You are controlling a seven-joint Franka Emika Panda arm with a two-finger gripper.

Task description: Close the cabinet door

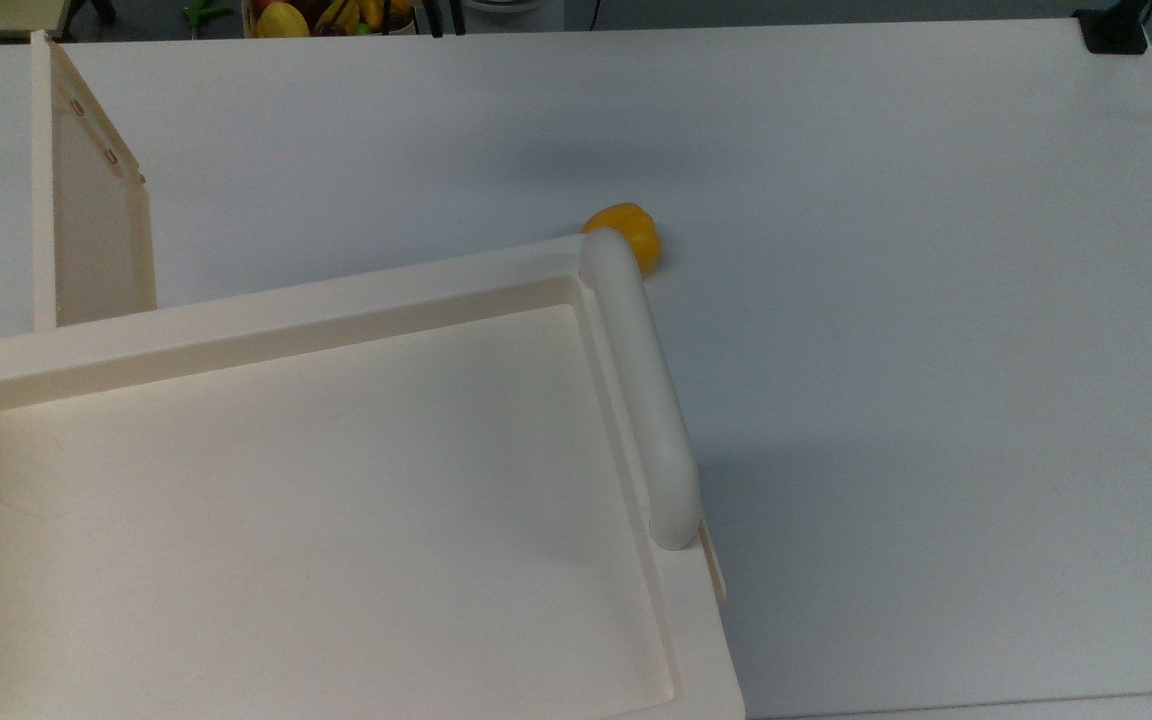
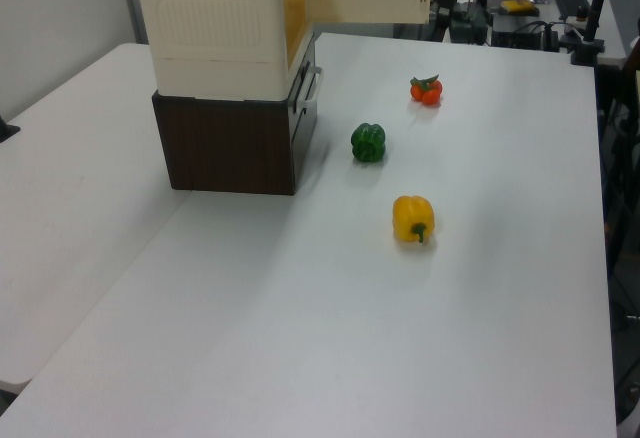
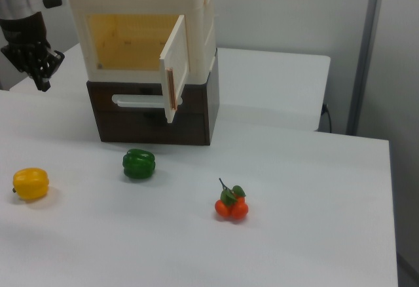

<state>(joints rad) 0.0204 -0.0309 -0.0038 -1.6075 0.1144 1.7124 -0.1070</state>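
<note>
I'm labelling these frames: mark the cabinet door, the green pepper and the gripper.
cabinet door (image 3: 174,66): right view, outer face of the panel.
green pepper (image 3: 139,163): right view, body.
gripper (image 3: 42,76): right view, between its fingertips.

A yellow bell pepper (image 2: 413,218), a green bell pepper (image 2: 368,142) and a small cluster of orange tomatoes (image 2: 426,89) are spread well apart on the white table (image 2: 300,338). In the right view, the green pepper is seen between the yellow pepper and the tomatoes. A dark brown base box (image 3: 154,113) is set on the table.
</note>
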